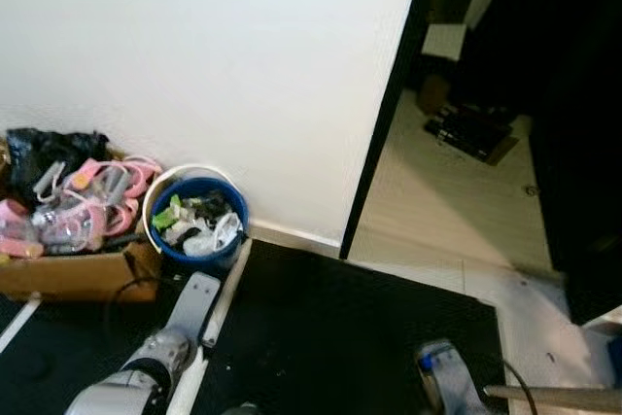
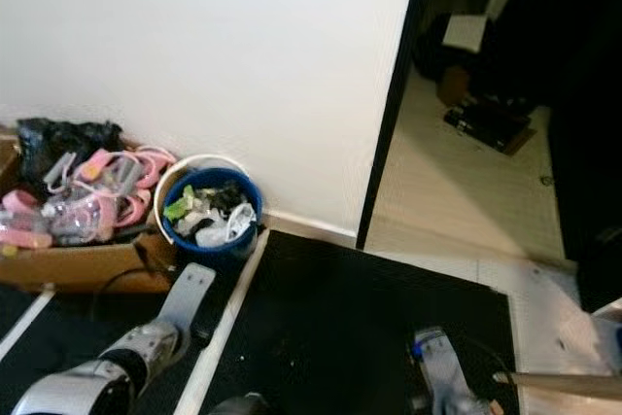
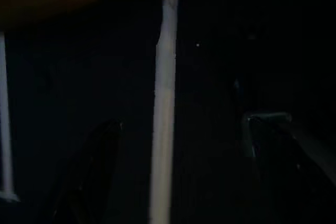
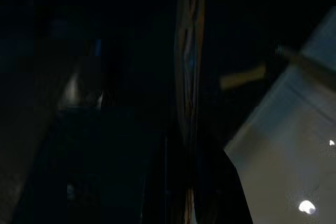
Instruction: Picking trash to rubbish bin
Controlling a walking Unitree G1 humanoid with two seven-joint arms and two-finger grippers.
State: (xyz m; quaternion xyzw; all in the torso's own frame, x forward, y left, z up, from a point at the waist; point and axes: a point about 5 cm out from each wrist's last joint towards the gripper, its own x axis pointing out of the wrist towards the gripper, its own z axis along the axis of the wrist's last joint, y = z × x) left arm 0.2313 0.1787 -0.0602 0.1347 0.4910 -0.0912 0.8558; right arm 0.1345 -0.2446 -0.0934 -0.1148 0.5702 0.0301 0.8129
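Note:
A blue rubbish bin [image 1: 197,216] with a white rim stands against the white wall, holding crumpled white, green and dark trash [image 1: 199,224]. My left arm [image 1: 146,366] reaches forward over the black mat toward the bin and stops short of it. In the dark left wrist view, my left gripper [image 3: 178,150] is open, its fingers [image 3: 94,171] spread wide either side of a white stripe [image 3: 164,103] on the floor, with nothing held. My right arm [image 1: 449,384] hangs low at the mat's right side. The right wrist view is very dark.
A cardboard box [image 1: 73,274] of pink hangers and a black bag sits left of the bin. The black mat [image 1: 340,328] covers the floor ahead. A dark door frame [image 1: 389,104] opens onto a pale-floored room with a black object [image 1: 471,131].

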